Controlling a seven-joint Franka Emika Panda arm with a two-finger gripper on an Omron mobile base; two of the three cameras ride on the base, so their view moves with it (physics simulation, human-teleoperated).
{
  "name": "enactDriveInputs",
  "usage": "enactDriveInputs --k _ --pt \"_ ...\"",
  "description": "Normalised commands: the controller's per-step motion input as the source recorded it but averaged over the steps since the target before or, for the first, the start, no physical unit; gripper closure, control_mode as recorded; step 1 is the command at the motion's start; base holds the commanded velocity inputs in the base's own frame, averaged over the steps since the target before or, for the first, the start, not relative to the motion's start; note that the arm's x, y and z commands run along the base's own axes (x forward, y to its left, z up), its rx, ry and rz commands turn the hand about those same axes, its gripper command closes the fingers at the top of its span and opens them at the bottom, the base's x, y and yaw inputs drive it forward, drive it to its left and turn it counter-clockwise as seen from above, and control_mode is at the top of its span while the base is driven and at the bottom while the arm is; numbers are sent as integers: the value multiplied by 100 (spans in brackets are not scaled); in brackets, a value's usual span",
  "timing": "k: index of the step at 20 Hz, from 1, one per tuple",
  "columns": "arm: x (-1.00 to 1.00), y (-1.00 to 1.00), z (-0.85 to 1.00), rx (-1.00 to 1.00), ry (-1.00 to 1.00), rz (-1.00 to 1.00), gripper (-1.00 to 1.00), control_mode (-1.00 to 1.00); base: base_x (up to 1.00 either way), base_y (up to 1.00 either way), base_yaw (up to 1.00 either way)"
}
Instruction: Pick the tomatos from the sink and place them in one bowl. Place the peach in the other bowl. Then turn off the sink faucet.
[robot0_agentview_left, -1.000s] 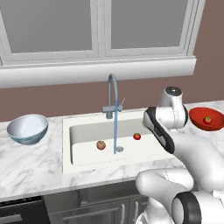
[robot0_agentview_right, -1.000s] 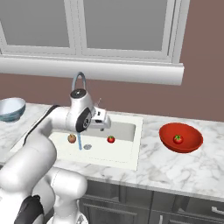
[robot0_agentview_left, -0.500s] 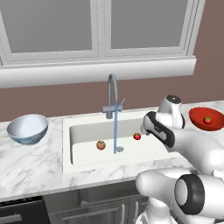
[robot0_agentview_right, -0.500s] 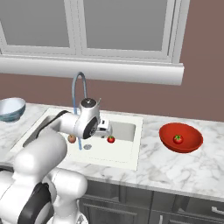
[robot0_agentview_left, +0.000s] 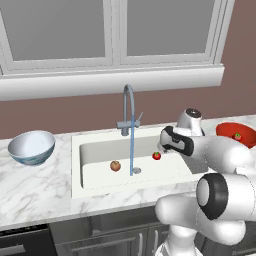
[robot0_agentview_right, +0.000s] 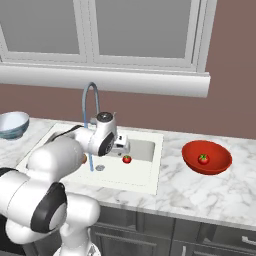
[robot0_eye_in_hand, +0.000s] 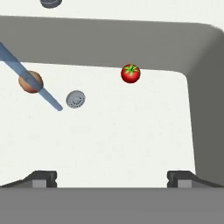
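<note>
A: Counts, biggest first?
B: One sink (robot0_agentview_left: 90, 150), one faucet (robot0_agentview_left: 129, 112) with water running to the drain (robot0_eye_in_hand: 75, 99). Two bowls: the pale blue one (robot0_agentview_left: 31, 146) sitting left of the sink, the red one (robot0_agentview_right: 206, 157) sitting right.
A: Fruit?
B: Two tomatoes: one (robot0_agentview_right: 203, 159) lying in the red bowl, one (robot0_eye_in_hand: 130, 73) lying in the sink. One peach (robot0_eye_in_hand: 30, 82) lying beside the drain.
A: Gripper?
B: Gripper (robot0_eye_in_hand: 112, 177) hovering over the sink, fingers spread wide, holding nothing.
</note>
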Motion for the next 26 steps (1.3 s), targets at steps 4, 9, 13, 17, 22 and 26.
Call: enactDriveInputs --k 4,9,13,17,22,26 --pt "24 0 -34 0 0 0 -100 -100 0 0 0" --pt "29 0 -41 0 0 0 -100 -100 0 0 0" --pt "33 0 -33 0 0 0 -100 -100 0 0 0" --pt "31 -1 -28 0 0 0 -100 -100 0 0 0" --pt "35 -6 -18 0 0 0 -100 -100 0 0 0" --pt "37 -17 -9 0 0 0 -100 -100 0 0 0"
